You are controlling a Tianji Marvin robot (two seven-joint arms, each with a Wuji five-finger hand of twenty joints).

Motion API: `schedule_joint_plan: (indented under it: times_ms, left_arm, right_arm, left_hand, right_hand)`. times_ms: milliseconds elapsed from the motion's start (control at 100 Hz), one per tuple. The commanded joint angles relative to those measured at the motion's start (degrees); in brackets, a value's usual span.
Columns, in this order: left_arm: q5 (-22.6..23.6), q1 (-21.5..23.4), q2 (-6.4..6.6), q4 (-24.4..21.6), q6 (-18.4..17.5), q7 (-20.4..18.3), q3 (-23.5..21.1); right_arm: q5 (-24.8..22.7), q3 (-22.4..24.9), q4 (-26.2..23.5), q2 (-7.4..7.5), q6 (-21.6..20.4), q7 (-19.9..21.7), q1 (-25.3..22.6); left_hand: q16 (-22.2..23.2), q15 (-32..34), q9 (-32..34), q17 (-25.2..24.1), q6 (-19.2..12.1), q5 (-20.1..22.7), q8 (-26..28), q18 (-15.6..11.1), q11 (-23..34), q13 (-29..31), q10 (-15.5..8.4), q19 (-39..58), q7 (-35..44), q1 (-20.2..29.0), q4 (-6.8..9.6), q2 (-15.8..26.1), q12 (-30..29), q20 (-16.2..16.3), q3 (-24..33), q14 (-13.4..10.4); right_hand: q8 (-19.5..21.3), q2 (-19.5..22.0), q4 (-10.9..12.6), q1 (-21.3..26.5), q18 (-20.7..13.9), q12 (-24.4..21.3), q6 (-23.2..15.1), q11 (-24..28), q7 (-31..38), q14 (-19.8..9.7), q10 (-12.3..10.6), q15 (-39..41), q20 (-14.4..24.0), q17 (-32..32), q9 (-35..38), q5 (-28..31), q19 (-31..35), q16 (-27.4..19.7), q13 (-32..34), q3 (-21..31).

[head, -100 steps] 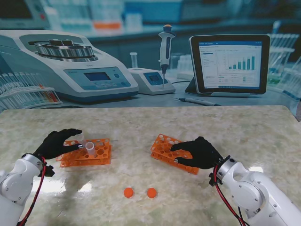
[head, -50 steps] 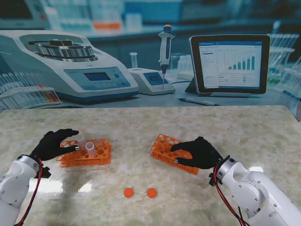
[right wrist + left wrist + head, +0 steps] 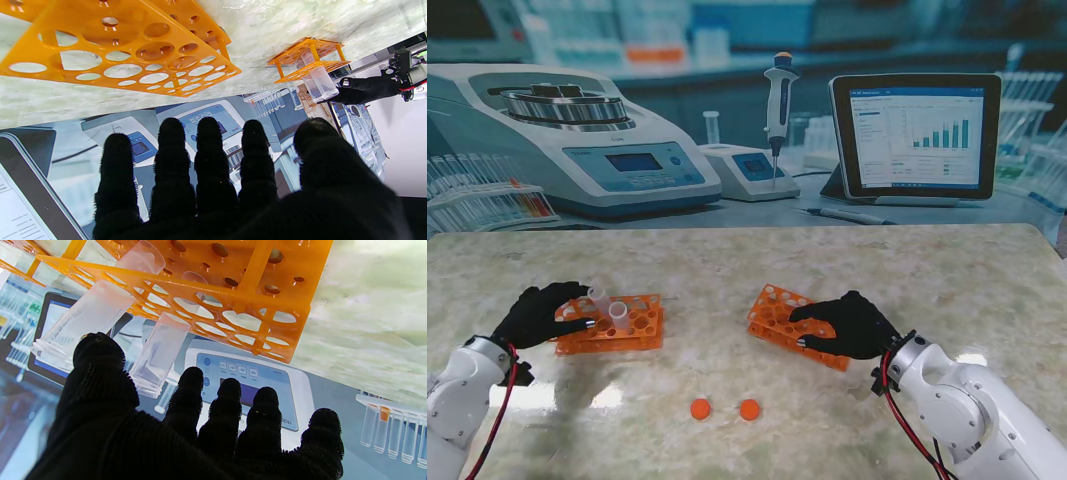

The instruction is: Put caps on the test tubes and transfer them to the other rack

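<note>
The left orange rack (image 3: 632, 325) (image 3: 253, 306) holds two uncapped clear tubes, one (image 3: 618, 316) (image 3: 160, 350) upright and one (image 3: 596, 296) (image 3: 90, 313) leaning at the rack's left end. My left hand (image 3: 539, 315) (image 3: 200, 426) is open at that end. Its thumb and fingers bracket the leaning tube without clearly closing on it. The right orange rack (image 3: 779, 312) (image 3: 116, 66) has no tubes. My right hand (image 3: 849, 325) (image 3: 233, 186) lies open over its right end, fingers spread. Two orange caps (image 3: 700, 408) (image 3: 749, 408) lie on the marble table (image 3: 877, 270), nearer to me between the racks.
A lab backdrop with a centrifuge (image 3: 577, 140), a pipette (image 3: 779, 100) and a tablet (image 3: 915, 135) stands behind the table's far edge. The right wrist view also catches the left rack (image 3: 310, 56) and my left hand (image 3: 363, 88) beside it.
My left hand has shifted slightly and come down a little, staying by the leaning tube at the rack's left end. The right hand, the racks and the caps have not moved.
</note>
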Motion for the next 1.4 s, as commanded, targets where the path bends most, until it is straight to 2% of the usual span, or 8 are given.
schedule_joint_plan:
  times_ms: [0,660,870,1390]
  left_arm:
    - [0.11,-0.06,-0.04,0.54,0.32,-0.03,0.34]
    - [-2.63,-4.05,-0.39,5.77,0.85,0.95,4.92]
    - [-3.52,-4.58,-0.45,6.09,1.15,0.53,5.51]
    - [-5.4,-6.16,-0.68,7.31,2.06,0.19,7.75]
  right_arm:
    - [-0.01,-0.21,0.06,0.01,-0.03,0.21,-0.25]
    - [-0.01,-0.17,0.04,0.01,-0.04,0.2,-0.29]
    - [-0.01,-0.17,0.04,0.01,-0.04,0.2,-0.29]
    - [0.24,-0.55,-0.15,0.09,0.02,0.84,-0.11]
  left_hand:
    - [-0.99,-0.8,-1.59,-1.05,0.73,-0.31,-0.53,-0.83,-0.97,-2.29,-1.21,-3.24,-1.4,-0.66,-0.71,-0.64,-1.35,-2.36,1.12,-1.18]
    - [-1.03,-0.81,-1.84,-1.22,-0.18,-0.52,-0.34,-1.08,-0.98,-2.54,-1.4,-3.38,-1.3,-1.98,-0.68,2.24,-1.36,-2.32,1.02,-1.25]
    - [-1.02,-0.84,-2.01,-1.54,-0.35,-0.61,-0.21,-1.41,-0.93,-2.7,-1.78,-3.55,-1.13,-1.9,-0.82,6.08,-1.32,-2.31,1.11,-1.6]
    - [-0.93,-0.81,-1.77,-2.4,-2.09,1.99,0.69,-1.95,-0.42,-2.71,-3.37,-4.06,0.74,1.97,-0.7,9.49,-1.22,-2.26,0.59,-2.27]
  right_hand:
    - [0.61,2.42,1.34,-0.29,0.12,0.43,-0.24,0.38,-0.54,0.05,0.32,-0.32,0.84,-0.92,0.25,0.45,-1.04,0.64,-1.77,-0.75]
    - [0.65,2.47,1.33,-0.29,0.14,0.44,-0.3,0.36,-0.48,0.11,0.28,-0.31,0.87,-0.89,0.19,0.61,-1.03,0.65,-1.72,-0.85]
    - [0.65,2.54,1.34,-0.27,0.11,0.45,-0.29,0.38,-0.48,0.07,0.33,-0.31,0.88,-0.9,0.26,0.61,-1.01,0.65,-1.73,-0.86]
    - [0.68,2.57,1.36,-0.2,0.14,0.44,-0.33,0.36,-0.46,0.05,0.14,-0.33,0.9,-0.84,0.21,0.64,-0.98,0.63,-1.76,-0.85]
